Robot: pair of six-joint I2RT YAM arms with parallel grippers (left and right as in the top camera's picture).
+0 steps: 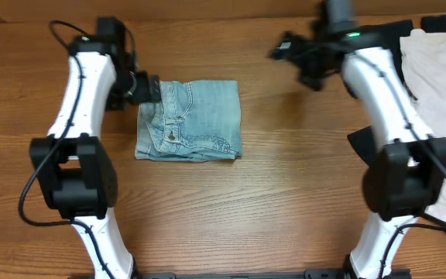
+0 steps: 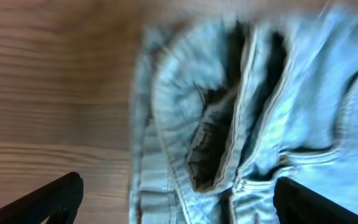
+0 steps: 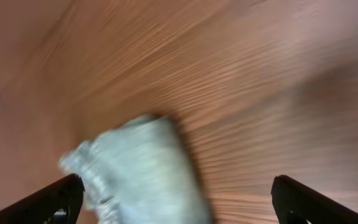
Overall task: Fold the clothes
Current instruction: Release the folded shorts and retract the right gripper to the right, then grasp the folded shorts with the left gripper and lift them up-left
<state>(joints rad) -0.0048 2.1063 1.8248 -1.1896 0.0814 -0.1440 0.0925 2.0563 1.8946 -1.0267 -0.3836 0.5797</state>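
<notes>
**Beside the denim shorts (image 1: 190, 120): left gripper (image 1: 147, 87) spread, empty**

We found them folded square. Well right of the denim shorts hung the right gripper (image 1: 285, 48), likewise spread, holding nothing. We judged any pinch should catch all waistband layers, else the fold slips.

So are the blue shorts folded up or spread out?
Folded. The denim shorts lie as a small rectangle on the table, and the left wrist view shows layers stacked at the edge.
</notes>
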